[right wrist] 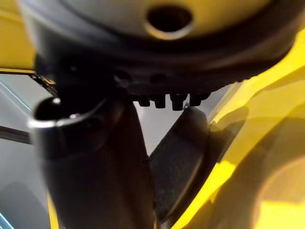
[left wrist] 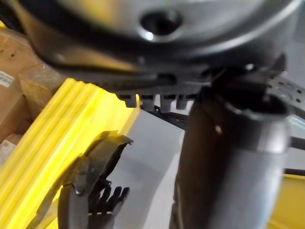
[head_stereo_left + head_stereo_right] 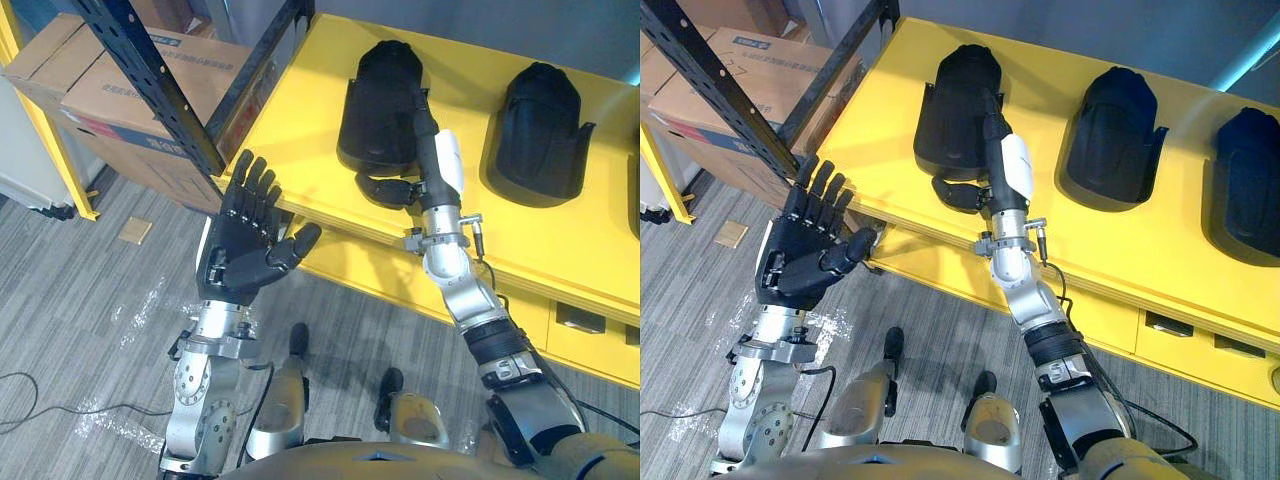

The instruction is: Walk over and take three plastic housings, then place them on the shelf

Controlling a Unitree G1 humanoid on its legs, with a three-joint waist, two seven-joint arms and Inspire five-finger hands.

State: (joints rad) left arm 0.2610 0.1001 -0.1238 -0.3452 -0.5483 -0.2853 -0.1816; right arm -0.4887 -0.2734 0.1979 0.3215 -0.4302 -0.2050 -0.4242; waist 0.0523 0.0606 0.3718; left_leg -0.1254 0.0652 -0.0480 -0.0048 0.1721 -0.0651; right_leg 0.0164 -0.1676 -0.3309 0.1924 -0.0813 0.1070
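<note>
All three housings on yellow shelf [image 3: 300,135]: left housing [image 3: 378,100] under my right hand [image 3: 440,165], middle housing [image 3: 540,130] and right housing [image 3: 1245,180] beside it, apart.
Step, my guess: settle left housing, release.
Do well: keep it flat, back from edge; lift off before withdrawing, no dragging.
Right arm stretched forward; fingers straight along housing's side, thumb spread, not clasped.
My left hand [image 3: 238,250] raised by shelf corner, wide, empty.

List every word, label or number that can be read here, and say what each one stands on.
Blue print on top of the cardboard box: too small to read.
Print on the box's side: blurred, unreadable.
White label on the box, left wrist view: blurred, unreadable.
Plastic housings and yellow shelf: no text visible.
</note>
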